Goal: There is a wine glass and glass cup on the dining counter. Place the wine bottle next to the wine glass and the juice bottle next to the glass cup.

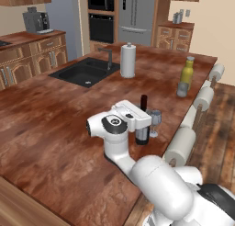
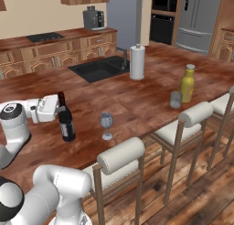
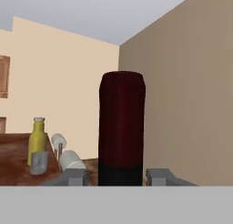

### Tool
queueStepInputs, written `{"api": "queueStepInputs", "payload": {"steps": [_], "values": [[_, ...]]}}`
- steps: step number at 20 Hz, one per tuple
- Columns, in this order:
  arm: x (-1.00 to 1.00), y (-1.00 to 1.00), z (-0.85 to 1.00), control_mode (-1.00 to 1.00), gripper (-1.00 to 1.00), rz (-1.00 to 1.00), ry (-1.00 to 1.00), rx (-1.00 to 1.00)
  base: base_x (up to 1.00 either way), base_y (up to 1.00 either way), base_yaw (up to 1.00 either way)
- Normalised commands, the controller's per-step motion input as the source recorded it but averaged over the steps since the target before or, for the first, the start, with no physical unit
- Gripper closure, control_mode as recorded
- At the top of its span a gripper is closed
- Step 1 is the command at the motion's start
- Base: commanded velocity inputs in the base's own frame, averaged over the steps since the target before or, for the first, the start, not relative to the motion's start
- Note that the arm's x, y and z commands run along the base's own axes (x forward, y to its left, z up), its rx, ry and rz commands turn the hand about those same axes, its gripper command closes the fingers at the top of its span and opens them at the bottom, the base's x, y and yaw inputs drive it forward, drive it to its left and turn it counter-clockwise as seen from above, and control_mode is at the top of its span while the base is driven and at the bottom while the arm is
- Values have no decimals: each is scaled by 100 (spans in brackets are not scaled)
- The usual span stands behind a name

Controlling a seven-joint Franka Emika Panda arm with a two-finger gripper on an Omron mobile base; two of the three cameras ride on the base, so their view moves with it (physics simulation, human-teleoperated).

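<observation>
The tabletop is mottled reddish-brown wood with a black sink, the wine bottle near-black with a dark red top, the juice bottle at two o'clock yellow with a light grey cap, the glass cup greyish, the paper-towel roll white.

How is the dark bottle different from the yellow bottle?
The wine bottle is slim and nearly black with a red top; the juice bottle is stouter and yellow with a light grey cap. The gripper is shut on the wine bottle; the juice bottle stands free. The wine bottle is near the wine glass, the juice bottle beside the glass cup. Both stand upright on the dining counter.
</observation>
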Motion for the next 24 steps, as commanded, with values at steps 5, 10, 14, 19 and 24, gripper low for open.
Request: {"api": "queueStepInputs", "payload": {"steps": [5,10,14,19,24], "values": [[40,-15,-14,-100,100,1,0,-4,0,0,0],[21,-17,-19,-100,100,0,3,-4,0,0,0],[3,-10,-25,-100,100,0,0,0,0,0,0],[1,-15,-22,-100,100,0,-3,0,0,0,0],[0,-19,-18,-100,100,0,-7,0,0,0,0]]}}
